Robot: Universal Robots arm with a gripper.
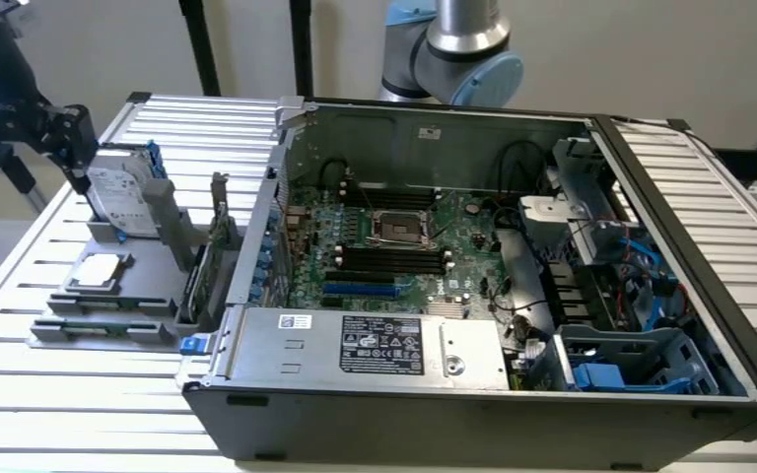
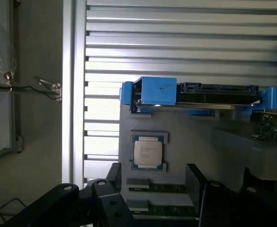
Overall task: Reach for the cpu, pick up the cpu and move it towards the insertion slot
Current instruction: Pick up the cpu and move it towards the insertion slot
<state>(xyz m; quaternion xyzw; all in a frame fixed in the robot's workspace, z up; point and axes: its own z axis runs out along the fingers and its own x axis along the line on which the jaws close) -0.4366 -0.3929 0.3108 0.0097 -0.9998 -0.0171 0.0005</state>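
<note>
The cpu (image 1: 99, 273) lies flat in a square recess of a grey fixture (image 1: 155, 251) on the slatted table, at the exterior view's left of the open computer case. Its silver top (image 2: 147, 152) faces the wrist camera. My gripper (image 1: 36, 133) hangs above the left front part of the fixture, well apart from the cpu. In the wrist view the gripper (image 2: 152, 182) is open, its black fingers (image 2: 111, 189) standing either side of the cpu's line with nothing between them. The insertion slot (image 1: 401, 229) sits on the green board inside the case.
A silver hard drive with blue rails (image 1: 122, 192) (image 2: 195, 92) stands in the fixture just behind the cpu. A memory stick (image 1: 96, 328) lies at the fixture's front, and a card (image 1: 208, 256) stands near the case wall (image 1: 267, 217). Cables and a drive cage (image 1: 615, 365) crowd the case's right side.
</note>
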